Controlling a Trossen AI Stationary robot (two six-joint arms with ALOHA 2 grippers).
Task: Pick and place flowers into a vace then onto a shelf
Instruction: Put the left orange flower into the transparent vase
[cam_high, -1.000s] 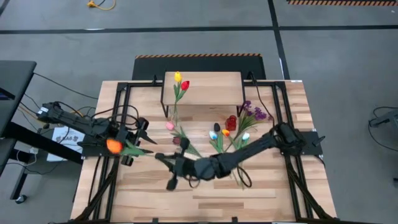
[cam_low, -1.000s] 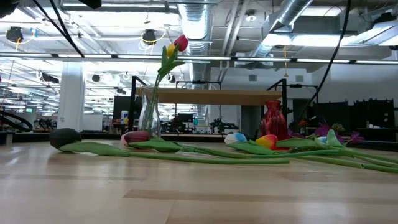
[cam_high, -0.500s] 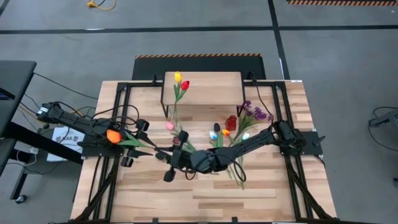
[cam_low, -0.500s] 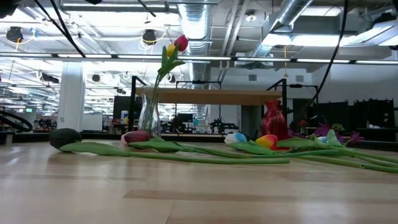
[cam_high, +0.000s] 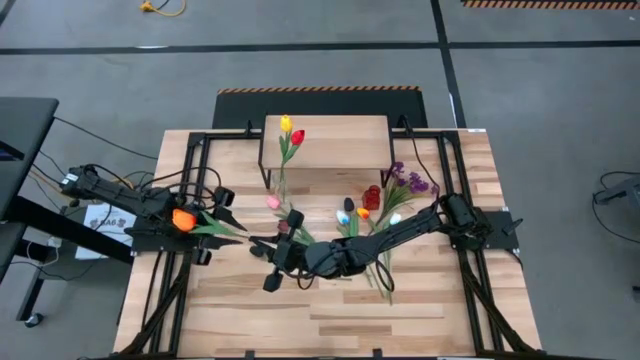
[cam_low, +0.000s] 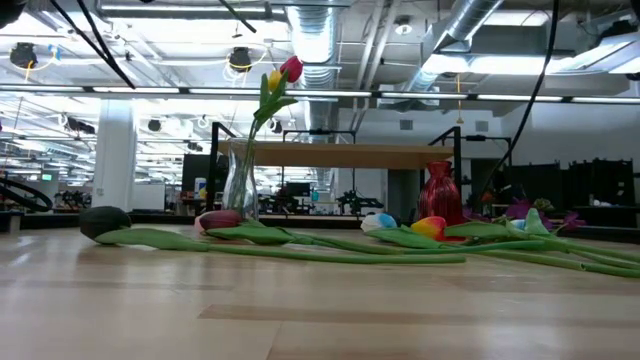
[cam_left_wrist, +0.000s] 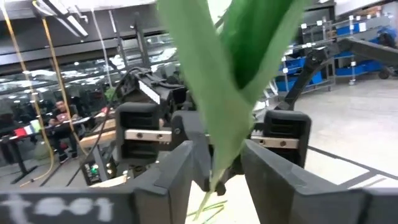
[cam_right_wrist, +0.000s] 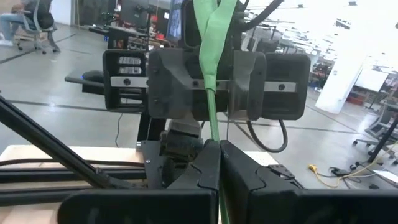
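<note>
An orange tulip is held in the air over the table's left side. Its head (cam_high: 182, 218) lies over my left arm and its stem points toward the table's right. My left gripper (cam_left_wrist: 214, 171) is partly open around its leafy part, and my right gripper (cam_right_wrist: 217, 155) is shut on the stem further along, facing the left one. A glass vase (cam_low: 240, 185) with a yellow and a red tulip stands on the table, in front of the shelf's left end. More flowers (cam_high: 350, 215) lie on the table. Neither gripper shows in the low view. My left gripper has the tulip's folded green leaves (cam_left_wrist: 224, 124) and the stem inside them between its two parted fingers, pointing about level toward the table's right. The tulip is clear of the table, its head behind the fingers. My right gripper pinches the bare stem (cam_right_wrist: 212, 127) between its shut fingers, coming level from the table's right, opposite my left gripper (cam_right_wrist: 205, 84). The stem runs on between the two grippers, clear of the table.
A red vase (cam_high: 372, 195) stands in front of the shelf. Purple sprigs (cam_high: 408, 182) and several tulips lie around it, under my right arm (cam_high: 390, 235). A dark tulip head (cam_low: 105, 222) and long stems lie across the table's middle. The near half of the tabletop (cam_high: 330, 315) is bare wood.
My right gripper has swung a little toward the table's far edge and closer to my left gripper. The orange head has shifted toward the far edge as my left wrist rolled. Over the last half second, nothing more has moved.
</note>
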